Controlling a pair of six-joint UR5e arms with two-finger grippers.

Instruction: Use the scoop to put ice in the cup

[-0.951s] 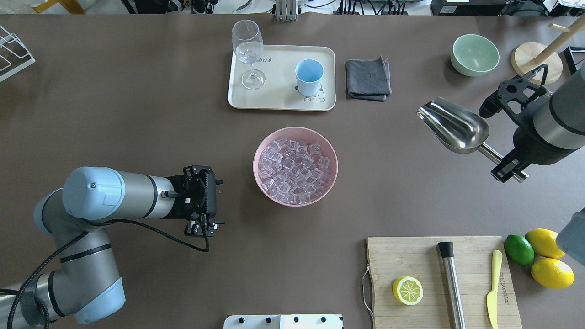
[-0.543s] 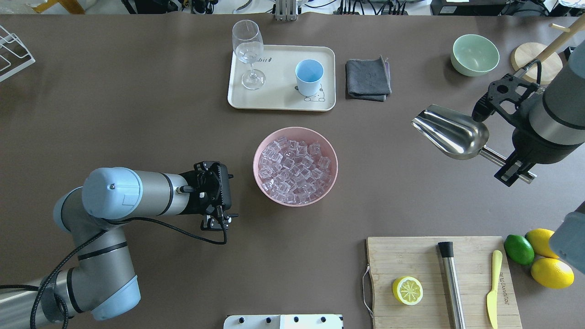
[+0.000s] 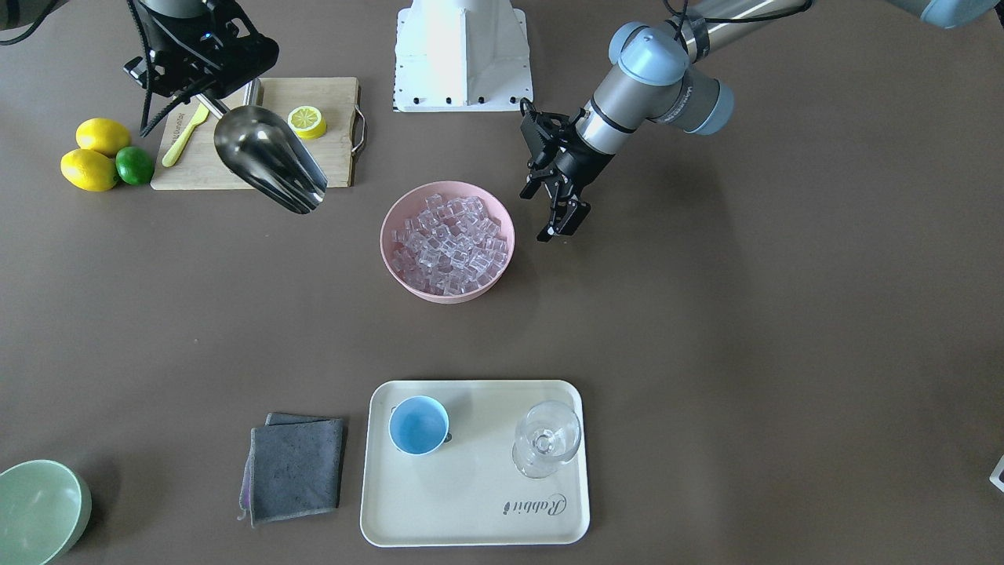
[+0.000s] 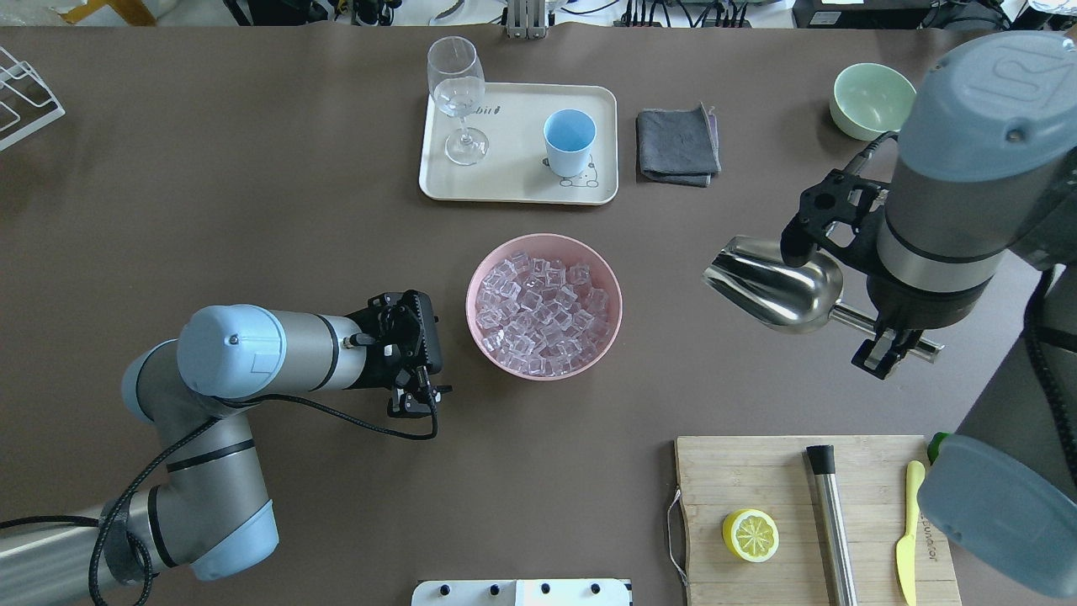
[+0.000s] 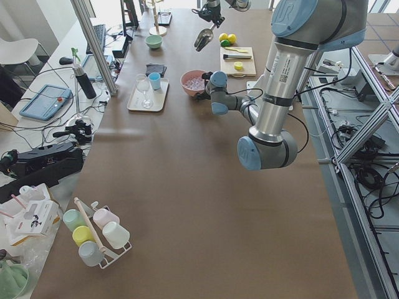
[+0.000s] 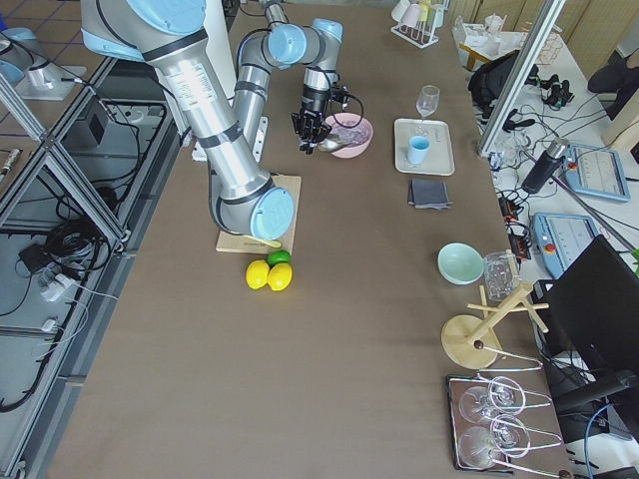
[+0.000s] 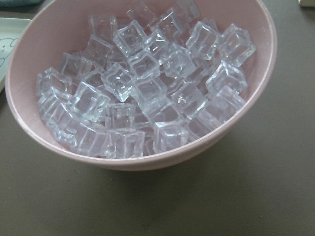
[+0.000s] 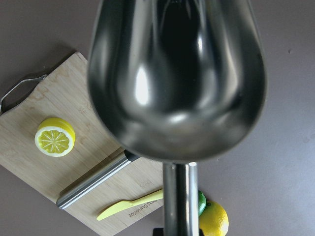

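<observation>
The ice (image 4: 543, 316) fills a pink bowl (image 4: 469, 306) at the table's middle; it also shows in the left wrist view (image 7: 142, 88) and the front view (image 3: 447, 243). The light-blue cup (image 4: 569, 139) stands empty on a cream tray (image 4: 513, 172) behind the bowl. My right gripper (image 4: 890, 347) is shut on the handle of the steel scoop (image 4: 774, 290), held empty in the air to the right of the bowl, mouth towards the bowl. The scoop's trough fills the right wrist view (image 8: 177, 73). My left gripper (image 4: 423, 355) is open and empty, just left of the bowl.
A stemmed glass (image 4: 458, 93) stands on the tray. A grey cloth (image 4: 677, 145) and a pale-green bowl (image 4: 867, 97) lie at the back right. A cutting board (image 4: 757, 480) at the front right holds a lemon half (image 4: 750, 534), a steel cylinder (image 4: 831, 522) and a yellow knife (image 4: 909, 539).
My right arm has carried the scoop leftward, nearer the bowl. My left gripper has moved right, closer to the bowl's left side.
</observation>
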